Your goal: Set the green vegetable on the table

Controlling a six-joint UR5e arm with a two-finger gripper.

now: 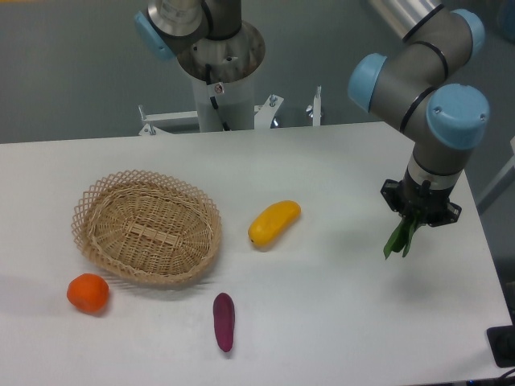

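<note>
Camera view: end effector grasps green vegetable, stalk base hidden.

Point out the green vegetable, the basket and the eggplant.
green vegetable (400,236): fixed camera, on the leaves hanging below the gripper.
basket (95,198): fixed camera, on its woven left rim.
eggplant (224,321): fixed camera, on its middle.

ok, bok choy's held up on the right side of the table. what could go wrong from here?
1. The bok choy hangs by its leaves from the gripper; it may slip out early.
2. It hangs near the table's right edge; it could roll off on release.
3. The fingers are hidden, so the grip can't be judged.
</note>
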